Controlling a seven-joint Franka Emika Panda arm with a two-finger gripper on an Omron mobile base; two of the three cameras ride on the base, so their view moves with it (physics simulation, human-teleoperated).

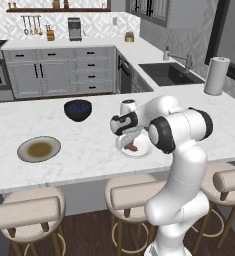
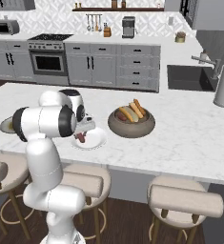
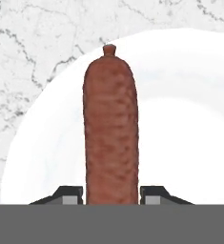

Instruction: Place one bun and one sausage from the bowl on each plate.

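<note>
End effector point(image 3: 111, 195): its 2 dark finger tips sit on either side of the reddish-brown sausage point(image 3: 110, 128), touching its flanks; clamped on it.
Sausage: runs from 6 toward 12 o'clock in the hand view, over the plain white round plate point(image 3: 185, 143).
White plate: on the white marble counter point(image 1: 89, 150), just below the hand point(image 1: 131, 145).
Bowl: wide matte brown-tan round bowl point(image 2: 131, 123), at 3 o'clock of the white plate in the right base view, holding buns and sausages.
Second plate: grey-rimmed round plate with olive-brown centre point(image 1: 39, 149), well apart at 9 o'clock in the left base view.
Glossy dark blue bowl point(image 1: 78, 110): at 1 o'clock of the grey-rimmed plate.
</note>
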